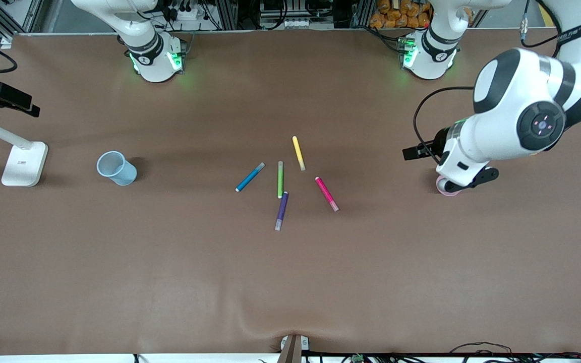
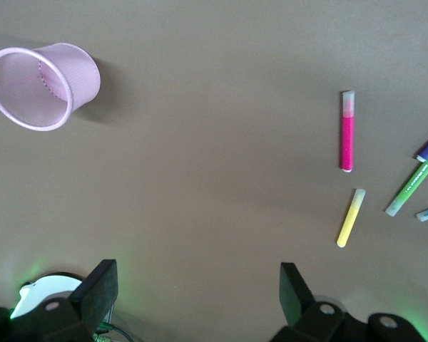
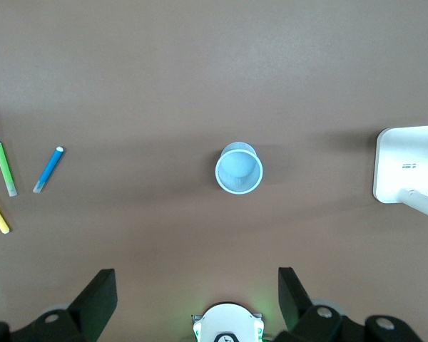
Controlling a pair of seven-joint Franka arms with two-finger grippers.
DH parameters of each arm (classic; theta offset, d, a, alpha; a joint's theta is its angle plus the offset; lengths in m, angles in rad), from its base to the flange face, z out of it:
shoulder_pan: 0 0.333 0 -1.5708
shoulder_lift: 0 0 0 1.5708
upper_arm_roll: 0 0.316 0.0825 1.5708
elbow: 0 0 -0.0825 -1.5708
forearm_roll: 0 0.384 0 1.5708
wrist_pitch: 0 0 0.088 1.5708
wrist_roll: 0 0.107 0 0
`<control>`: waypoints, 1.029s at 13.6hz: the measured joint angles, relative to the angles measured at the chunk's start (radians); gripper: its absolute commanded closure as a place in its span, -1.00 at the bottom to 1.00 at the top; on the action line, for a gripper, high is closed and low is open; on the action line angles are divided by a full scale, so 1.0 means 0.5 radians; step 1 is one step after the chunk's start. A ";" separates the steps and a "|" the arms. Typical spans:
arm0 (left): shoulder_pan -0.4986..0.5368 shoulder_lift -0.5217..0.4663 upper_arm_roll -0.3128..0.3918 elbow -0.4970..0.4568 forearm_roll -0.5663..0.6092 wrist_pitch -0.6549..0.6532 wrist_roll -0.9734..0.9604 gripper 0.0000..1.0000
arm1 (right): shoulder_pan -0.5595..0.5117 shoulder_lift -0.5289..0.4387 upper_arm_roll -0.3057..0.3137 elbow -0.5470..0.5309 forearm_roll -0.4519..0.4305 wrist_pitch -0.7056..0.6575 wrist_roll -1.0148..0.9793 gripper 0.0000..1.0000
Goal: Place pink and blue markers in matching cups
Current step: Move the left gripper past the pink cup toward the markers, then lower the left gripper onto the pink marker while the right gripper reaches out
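The left gripper (image 2: pixel 196 296), jaws wide and empty, hangs between the markers and the pink cup (image 1: pixel 445 186), which the arm mostly hides in the front view. The right gripper (image 3: pixel 196 296), equally wide, is out of the front view, above the blue cup (image 1: pixel 115 168). The pink marker (image 1: pixel 326 193) and blue marker (image 1: pixel 249 177) lie mid-table among the others.

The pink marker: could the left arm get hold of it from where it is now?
Probably yes. The pink marker lies flat on bare table, apart from the yellow marker and purple marker. The left gripper is open, with nothing between them.
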State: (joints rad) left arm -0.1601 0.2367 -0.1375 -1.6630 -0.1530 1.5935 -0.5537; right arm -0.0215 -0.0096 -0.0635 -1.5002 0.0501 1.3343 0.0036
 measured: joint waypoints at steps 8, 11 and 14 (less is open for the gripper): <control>-0.025 0.307 -0.008 0.128 -0.225 0.058 -0.094 -1.00 | 0.000 0.003 0.000 0.000 0.000 0.000 0.000 -1.00; -0.054 0.363 -0.010 0.157 -0.241 0.062 -0.312 -1.00 | 0.000 0.003 0.000 0.000 0.000 0.000 0.000 -1.00; -0.108 0.415 -0.012 0.188 -0.250 0.096 -0.430 -1.00 | 0.000 0.003 0.000 0.000 0.000 0.000 0.000 -1.00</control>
State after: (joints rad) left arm -0.2140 0.4443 -0.1433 -1.5688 -0.2778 1.6413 -0.7687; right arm -0.0215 -0.0083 -0.0635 -1.5002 0.0501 1.3343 0.0036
